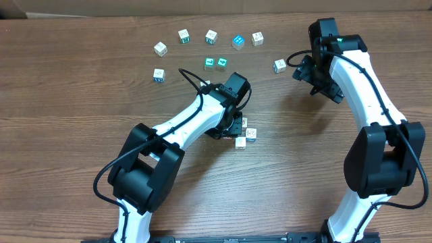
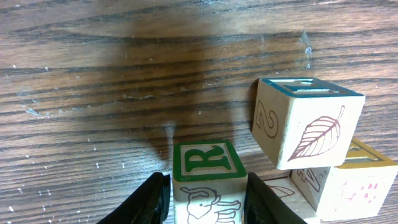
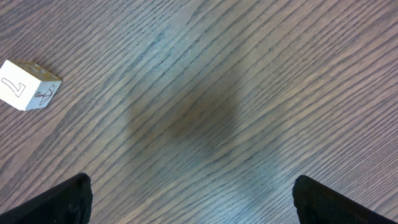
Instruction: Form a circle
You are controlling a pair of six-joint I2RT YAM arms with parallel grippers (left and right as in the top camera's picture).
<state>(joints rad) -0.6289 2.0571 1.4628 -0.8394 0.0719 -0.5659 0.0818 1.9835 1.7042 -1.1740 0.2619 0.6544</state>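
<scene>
Cubes, small, whitish and wooden with coloured printed marks, lie spread over the brown wood-grain surface [image 1: 67, 135]. The circle [image 1: 250, 134] shows as a tight clump near the middle of the surface, just right of the left fingers [image 1: 232, 127]. From overhead two of its cubes are plain to see, touching at a corner, and the black wrist covers the rest.

In the left wrist view those fingers stand one on each side of the green-framed R cube [image 2: 208, 160], which rests on the surface with a line-drawn animal on its near face. They sit very close against both sides, but I cannot tell whether they press it or have let go. Just right of it is the blue-framed leaf cube [image 2: 308, 127], marked with a numeral 2. The yellow-framed cube [image 2: 364, 183] is pressed up against that one.

The right fingers [image 3: 68, 200] are spread wide over bare wood, holding nothing, toward the far right of the surface. The cube marked 7 [image 3: 28, 84] lies near them, apart from the clump. A loose row of further cubes [image 1: 211, 36] runs along the far side, some with bright teal faces.
</scene>
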